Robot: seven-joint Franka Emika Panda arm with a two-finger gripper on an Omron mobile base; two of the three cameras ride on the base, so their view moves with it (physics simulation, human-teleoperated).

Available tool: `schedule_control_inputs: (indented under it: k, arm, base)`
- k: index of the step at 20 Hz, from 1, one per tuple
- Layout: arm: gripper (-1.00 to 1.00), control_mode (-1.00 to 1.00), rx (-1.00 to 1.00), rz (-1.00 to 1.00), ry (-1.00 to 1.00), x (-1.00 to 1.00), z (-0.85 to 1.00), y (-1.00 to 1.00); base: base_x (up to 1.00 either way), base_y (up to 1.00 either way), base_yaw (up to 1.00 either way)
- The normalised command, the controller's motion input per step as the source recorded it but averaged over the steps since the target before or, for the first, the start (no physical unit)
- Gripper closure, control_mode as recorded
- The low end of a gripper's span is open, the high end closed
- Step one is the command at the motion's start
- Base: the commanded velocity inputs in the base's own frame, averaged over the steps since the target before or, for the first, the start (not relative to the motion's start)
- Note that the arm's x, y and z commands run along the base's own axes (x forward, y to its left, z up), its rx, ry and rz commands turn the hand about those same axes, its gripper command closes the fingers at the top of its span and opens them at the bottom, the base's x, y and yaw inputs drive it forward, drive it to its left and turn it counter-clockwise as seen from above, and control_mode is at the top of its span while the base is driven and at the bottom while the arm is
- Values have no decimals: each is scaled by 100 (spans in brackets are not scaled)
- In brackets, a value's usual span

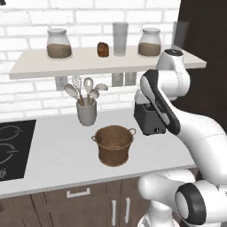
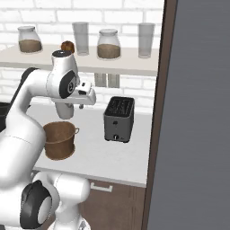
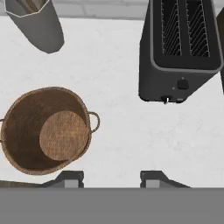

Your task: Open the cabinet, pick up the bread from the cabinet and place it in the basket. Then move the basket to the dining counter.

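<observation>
While the end effector [image 3: 111,178] hung above the white bench [image 3: 118,87] with its fingers spread wide and nothing between them, the bread [image 1: 103,49] sat well above it on the open wall shelf [image 1: 35,66], between a glass jar [image 1: 59,44] of brown grains and a tall clear tumbler [image 1: 120,39]. Below and to the left of the fingertips in the hand view stood the woven basket [image 3: 26,131], holding nothing. A grey utensil holder [image 1: 86,112] carried spoons and a whisk behind it. Just right of the basket stood a dark toaster [image 2: 118,119]. White brick lined the wall, and a black stove [image 1: 13,146] lay at the bench's left end.
</observation>
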Motion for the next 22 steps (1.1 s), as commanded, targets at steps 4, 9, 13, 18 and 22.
schedule_control_inputs:
  k: [4, 9, 13, 18, 22]
  arm:
    - [-100, -100, 0, 0, -8, -45, 0, 0]
    - [-100, -100, -3, -4, -3, -74, 3, 21]
    - [-100, -100, -6, -3, -13, -40, 71, 41]
    - [-100, -100, -6, 0, -10, -6, 100, 50]
    - [-100, -100, 0, 1, -28, 0, 98, 32]
  base:
    - [0, 0, 0]
    - [0, 0, 0]
    - [0, 0, 0]
    - [0, 0, 0]
    - [0, 0, 0]
